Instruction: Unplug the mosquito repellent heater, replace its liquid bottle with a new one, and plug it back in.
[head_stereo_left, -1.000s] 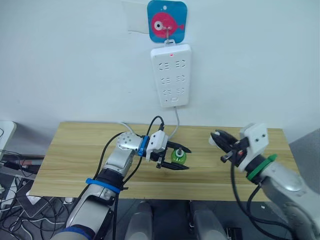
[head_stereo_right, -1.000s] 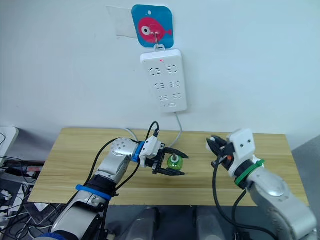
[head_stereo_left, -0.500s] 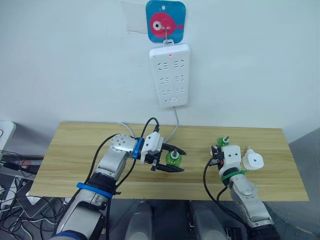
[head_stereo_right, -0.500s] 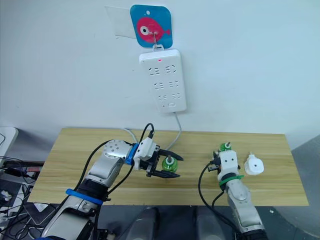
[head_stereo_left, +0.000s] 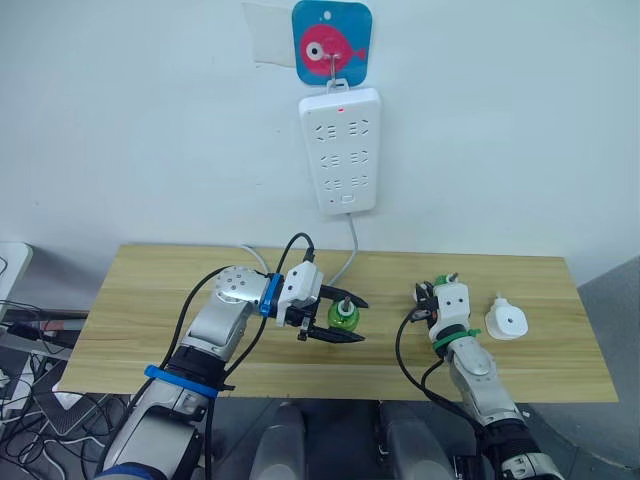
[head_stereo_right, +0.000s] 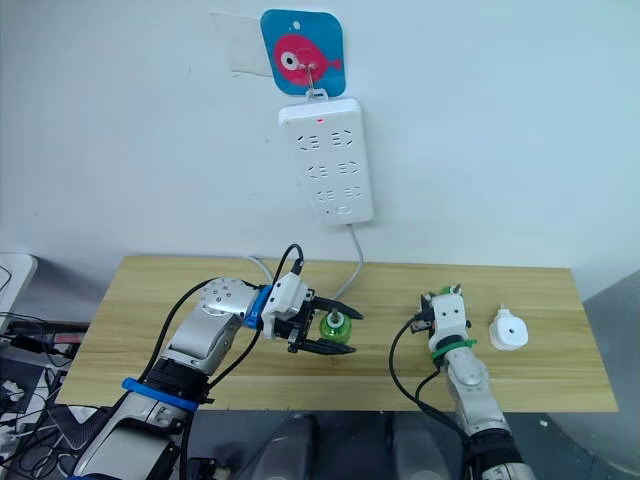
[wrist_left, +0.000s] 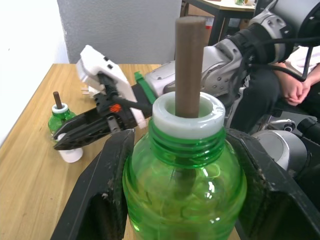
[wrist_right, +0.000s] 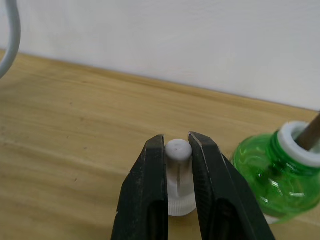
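Observation:
My left gripper (head_stereo_left: 352, 322) is shut on a green liquid bottle (head_stereo_left: 342, 316) with a brown wick, held upright just over the middle of the wooden table (head_stereo_left: 150, 300). The left wrist view has this bottle (wrist_left: 185, 175) pressed between both fingers. My right gripper (wrist_right: 178, 150) is low at the table's right, shut on a small white cap (wrist_right: 179, 202) that stands on the wood. A second green bottle (wrist_right: 280, 172) stands right beside that cap. The mosquito repellent heater (head_stereo_left: 506, 320), white and rounded, lies on the table to the right of my right gripper, apart from it.
A long white power strip (head_stereo_left: 341, 150) hangs on the wall above the table from a blue fish hook (head_stereo_left: 331, 42), its red light on. Its white cable (head_stereo_left: 350, 250) drops to the table's back edge. No plug sits in its sockets.
The right gripper was raised, holding the small white cap. It has since come down, and the gripper still grips the white cap. The left gripper kept its bottle.

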